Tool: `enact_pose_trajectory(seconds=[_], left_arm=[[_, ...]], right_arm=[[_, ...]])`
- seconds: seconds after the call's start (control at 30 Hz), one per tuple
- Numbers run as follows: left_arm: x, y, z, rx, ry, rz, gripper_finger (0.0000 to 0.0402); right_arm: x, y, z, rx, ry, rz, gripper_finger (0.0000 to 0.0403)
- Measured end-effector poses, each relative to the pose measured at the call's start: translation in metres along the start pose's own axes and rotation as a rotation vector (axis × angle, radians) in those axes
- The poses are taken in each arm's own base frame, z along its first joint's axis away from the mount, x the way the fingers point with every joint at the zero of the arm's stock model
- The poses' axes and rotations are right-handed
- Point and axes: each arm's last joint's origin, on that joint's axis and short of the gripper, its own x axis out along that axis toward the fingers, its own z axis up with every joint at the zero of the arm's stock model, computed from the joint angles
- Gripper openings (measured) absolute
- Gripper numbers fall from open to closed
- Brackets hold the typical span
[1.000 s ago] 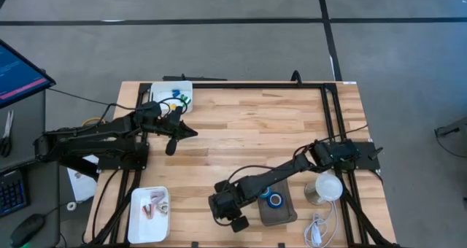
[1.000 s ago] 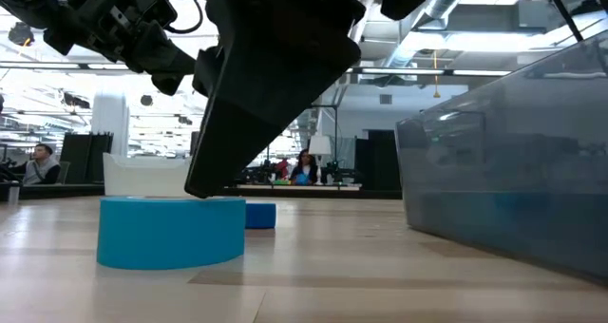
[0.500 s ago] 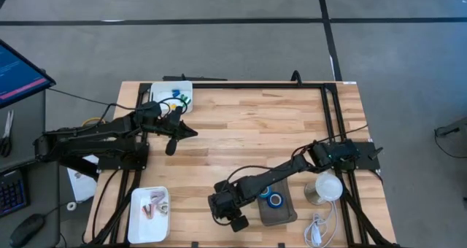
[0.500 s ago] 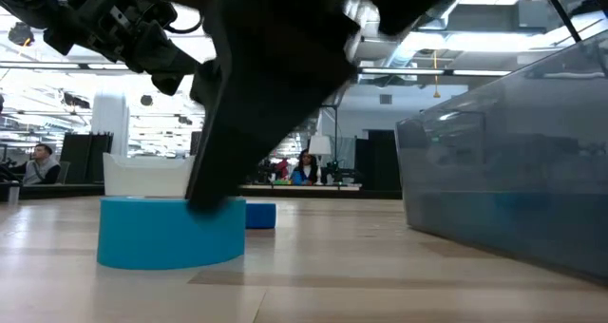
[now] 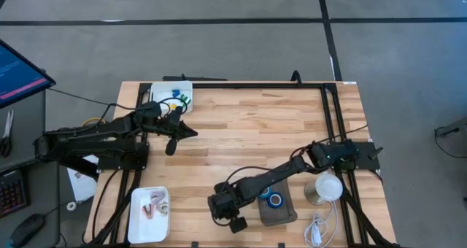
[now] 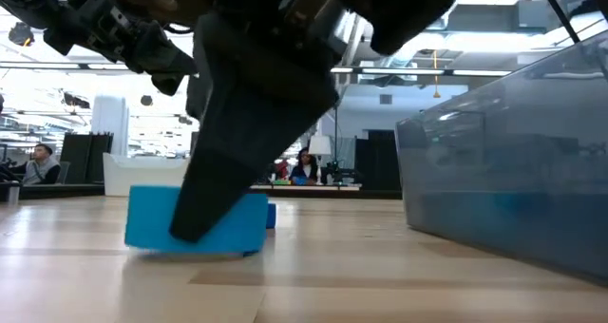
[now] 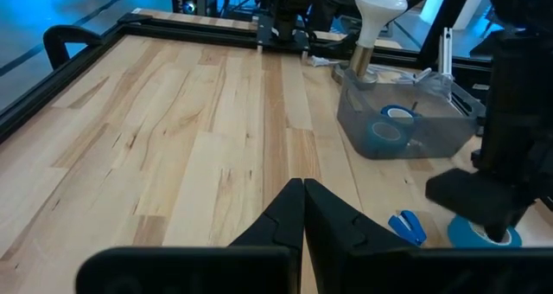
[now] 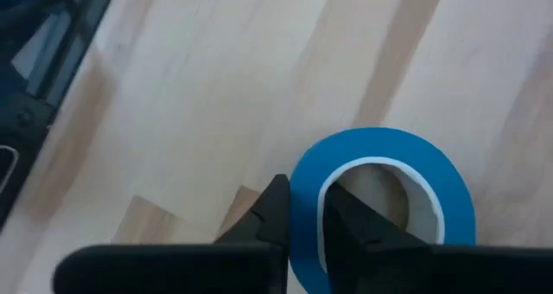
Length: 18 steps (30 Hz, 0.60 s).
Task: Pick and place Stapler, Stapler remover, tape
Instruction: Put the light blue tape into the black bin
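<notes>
Pinching one tape roll (image 8: 384, 203), right tool (image 8: 302, 220).

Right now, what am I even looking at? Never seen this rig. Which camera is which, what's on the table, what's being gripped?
Two dark robot arms work at a wooden table. One picture looks straight down, one looks level across the tabletop, and one sits on each wrist.

The right gripper pinches the wall of a blue tape roll: one finger outside the ring, one inside. In the low view the roll looks tipped up off the wood.

The left gripper is shut and empty, waiting near the table's far left corner.

Also there: a clear bin holding two more blue rolls, a small blue item beside the roll, and two white trays.
</notes>
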Motion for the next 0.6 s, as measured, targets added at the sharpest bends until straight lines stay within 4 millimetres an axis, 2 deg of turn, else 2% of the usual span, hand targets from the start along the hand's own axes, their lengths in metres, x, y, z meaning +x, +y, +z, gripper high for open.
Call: enact_pose_trajectory(seconds=[0.1,0.27,0.47,0.6], left_arm=[[0.000,0.000,0.000,0.000,0.000,0.000,0.0003],[0.000,0.000,0.000,0.000,0.000,0.000,0.0003],[0.000,0.000,0.000,-0.001,0.001,0.000,0.0003],[0.000,0.000,0.000,0.000,0.001,0.000,0.0003]], right_arm=[[-0.020,0.001,0.005,0.019,-0.028,-0.070,0.0028],[-0.072,0.009,0.008,0.078,-0.022,-0.183,0.0029],[-0.135,0.037,-0.001,0.176,-0.006,-0.284,0.0029],[-0.158,0.059,-0.015,0.289,0.044,-0.332,0.0029]])
